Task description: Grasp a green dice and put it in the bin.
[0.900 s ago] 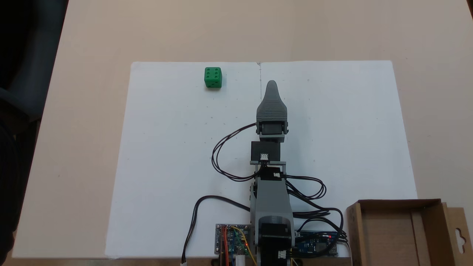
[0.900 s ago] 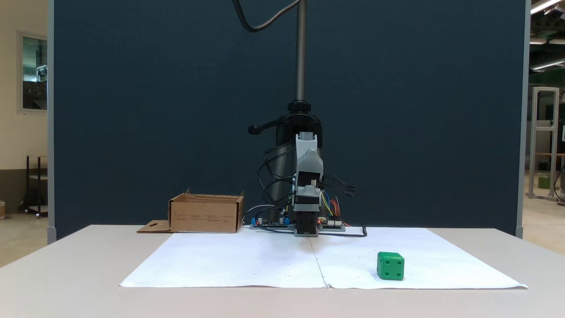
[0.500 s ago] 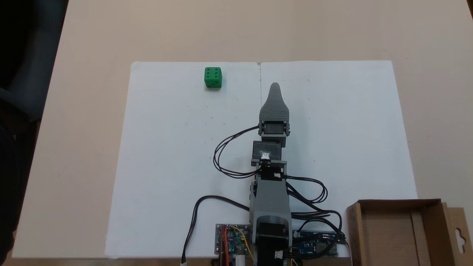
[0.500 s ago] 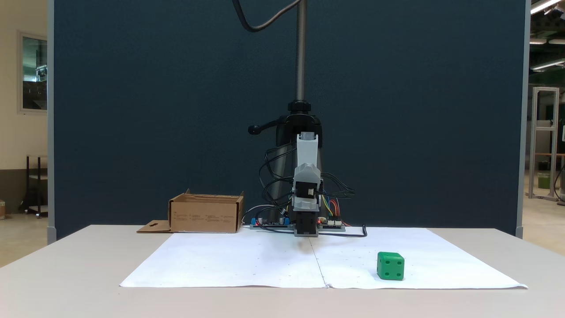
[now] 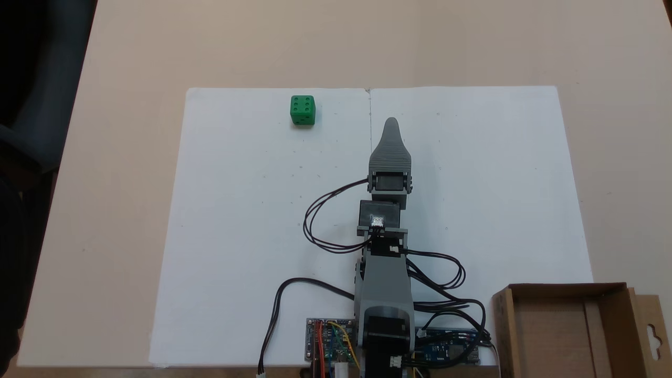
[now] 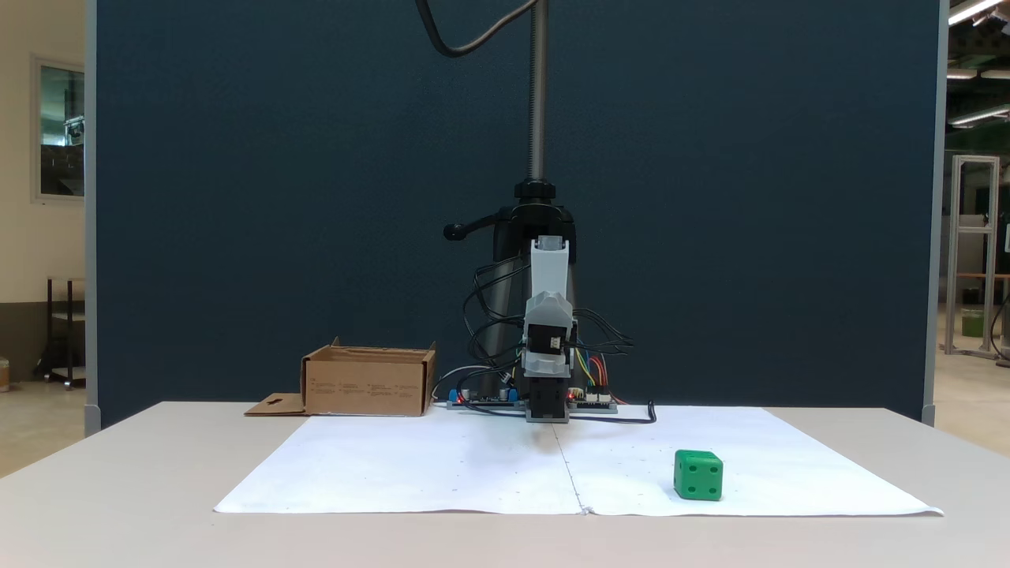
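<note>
Green dice [image 5: 303, 109]: sits on the white paper sheet [image 5: 236, 220], close to the sheet's far edge and toward its left corner in the top-down fixed view; six-pip face up. In the front fixed view [image 6: 698, 475] it lies near the sheet's front edge, right of the centre seam.
Bin [image 5: 569, 331]: brown cardboard box at the near right corner of the table [image 5: 131, 52] in the top-down fixed view, just off the sheet's corner; open top, flap with hang-hole lying out flat to its side.
Gripper [image 5: 390, 125]: grey, pointing along the sheet's centre seam, well apart from the dice and from the bin.
Jaws: stacked one behind the other in both fixed views; gape not readable, so I cannot tell.
Circuit boards [image 5: 329, 347]: at the arm's base, on the sheet's near edge.
</note>
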Available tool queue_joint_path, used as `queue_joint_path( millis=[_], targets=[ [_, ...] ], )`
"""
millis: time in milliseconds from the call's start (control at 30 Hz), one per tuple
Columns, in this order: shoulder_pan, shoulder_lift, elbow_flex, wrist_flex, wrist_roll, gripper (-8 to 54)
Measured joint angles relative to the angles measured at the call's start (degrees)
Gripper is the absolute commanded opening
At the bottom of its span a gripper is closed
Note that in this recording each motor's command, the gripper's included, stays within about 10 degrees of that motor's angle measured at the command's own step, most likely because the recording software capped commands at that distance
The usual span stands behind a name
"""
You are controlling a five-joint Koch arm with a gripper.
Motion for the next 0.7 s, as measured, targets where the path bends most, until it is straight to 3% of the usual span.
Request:
queue_joint_path(
  millis=[200, 700],
  targets=[
    [-0.7, 0.0, -0.4, 2.1, 0.0, 43.1],
    [-7.0, 0.0, -28.5, 58.4, 0.4, 43.0]
  ],
)
